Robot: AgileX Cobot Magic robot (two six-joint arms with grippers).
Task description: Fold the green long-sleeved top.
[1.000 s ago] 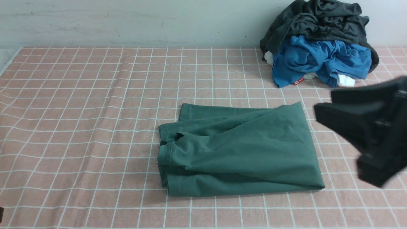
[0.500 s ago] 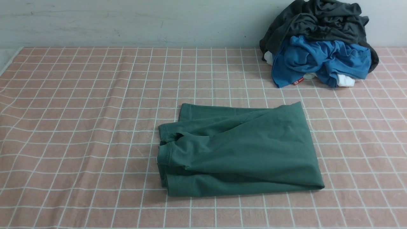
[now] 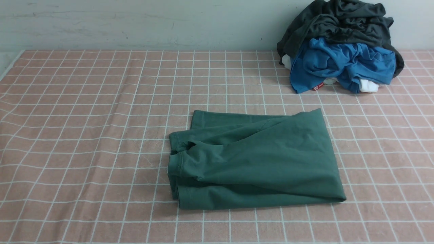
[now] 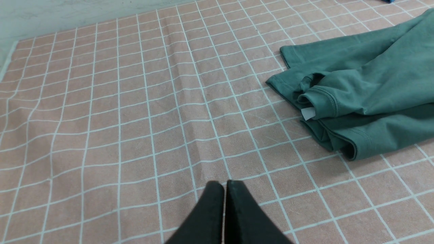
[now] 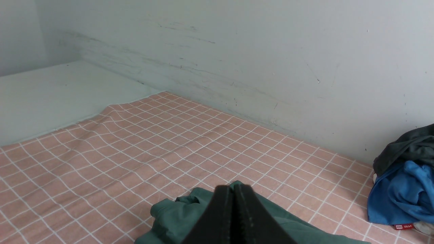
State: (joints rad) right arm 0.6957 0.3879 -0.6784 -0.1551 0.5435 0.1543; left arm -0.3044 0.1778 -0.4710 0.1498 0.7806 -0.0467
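Top (image 3: 257, 159) folded into compact bundle mid-table, pile (image 3: 340, 44) at 1 o'clock. Left gripper (image 4: 224, 184), right gripper (image 5: 233, 189) pinched closed, empty. Looks basically done.

Front view: neither arm nor gripper in frame. Charcoal garment (image 3: 342, 23) cut by top edge, upper right. White item (image 3: 368, 86) under blue garment (image 3: 342, 64) mostly covered, type n/a. Red label (image 3: 316, 88) text too small to read.
Left wrist view: green long-sleeved top (image 4: 366, 98) cut by right edge; white tag (image 4: 308, 113) unreadable.
Right wrist view: top's lower part hidden behind right gripper (image 5: 233, 189), cut by bottom edge
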